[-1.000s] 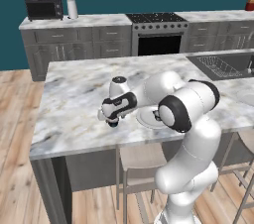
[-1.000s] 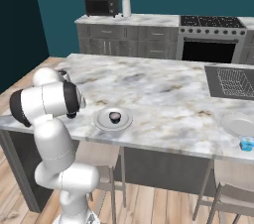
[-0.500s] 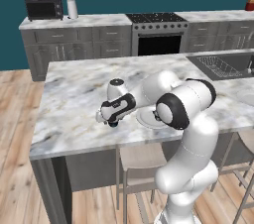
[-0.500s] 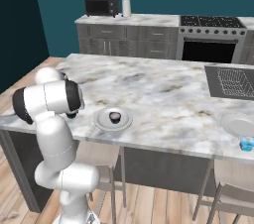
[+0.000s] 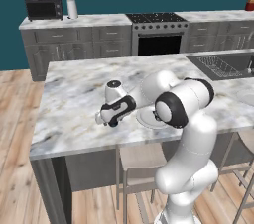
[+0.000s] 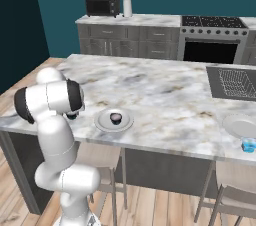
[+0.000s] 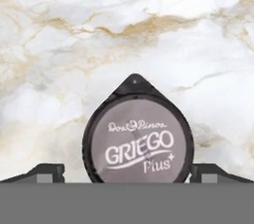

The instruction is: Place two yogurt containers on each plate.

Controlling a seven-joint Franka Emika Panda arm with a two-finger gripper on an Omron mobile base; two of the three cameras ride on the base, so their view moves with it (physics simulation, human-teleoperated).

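Marble island counter (image 6: 165, 90) fills the kitchen's middle, and the action sits at its near left corner. Right under the hand sits a dark yogurt cup (image 7: 138, 136) with a pale "Griego" lid, lying on bare marble, dead centre and low at six o'clock in the hand view. The gripper (image 7: 127, 172) hangs straight above it, one dark fingertip (image 7: 47, 172) at the cup's nine o'clock and the other at its three o'clock. That straddle looks like a line-up for a top-down grab, I'd judge. The tips stand wider than the cup, with marble showing on both sides, so the claw is spread and holds nothing.

From the left base view the hand (image 5: 115, 111) hovers low over the counter, just beside the near plate (image 5: 149, 117), at its nine o'clock. That plate (image 6: 114, 120) already carries one dark cup (image 6: 115, 117) at its middle, so it needs one more.

Count them now: two plates, the second (image 6: 241, 125) far off at the counter's right end, bare on top. A bright blue cup (image 6: 248, 145) sits touching its rim at five o'clock. Three cups seen: two dark, one blue. A fourth I can't spot.

Beyond, a sink (image 6: 234, 82), a stove (image 6: 212, 40) and a microwave (image 6: 102, 5) line the back.
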